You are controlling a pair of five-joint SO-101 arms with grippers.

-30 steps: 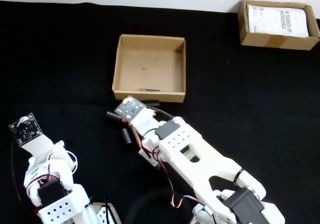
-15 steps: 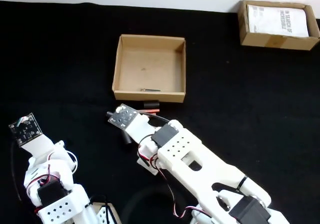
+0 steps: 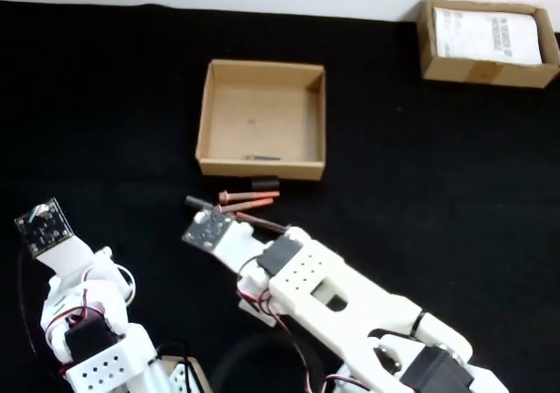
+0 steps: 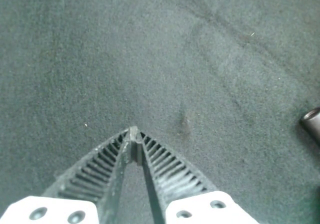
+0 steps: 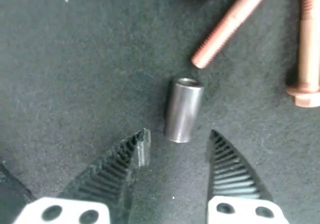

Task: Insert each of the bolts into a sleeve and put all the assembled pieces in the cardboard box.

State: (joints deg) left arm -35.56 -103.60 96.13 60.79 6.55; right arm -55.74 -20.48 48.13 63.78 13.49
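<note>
Two copper bolts (image 3: 248, 196) lie side by side on the black tabletop (image 3: 437, 192), just in front of the cardboard box (image 3: 206, 113), their long axes roughly parallel to its near wall. One black sleeve (image 3: 265, 185) lies between the bolts and that wall, close against the box; another dark sleeve (image 3: 197, 202) lies by the bolts' outer ends. Inside the cardboard box, a thin dark item (image 3: 262, 158) rests along the near wall, too small to identify. A second box (image 3: 486, 69) holding a printed sheet stands at the far corner, well apart. The right arm (image 3: 306, 270) extends from the near edge toward the bolts, its wrist just short of them. In the right wrist view, the right pincer (image 5: 179, 143) is released, tips spread wide and low over the cloth, with a grey metal sleeve (image 5: 183, 109) lying on its side just ahead of the gap, touching neither tip. Beyond it, one bolt (image 5: 232, 24) lies diagonally, threaded end nearest this sleeve but apart from it; another bolt (image 5: 309, 44) lies beside, flanged head toward the pincer. The left arm (image 3: 87, 323) is at the near corner, away from the parts. The left pincer (image 4: 132, 136) is clenched, tips meeting, grasping nothing, over bare cloth.
</note>
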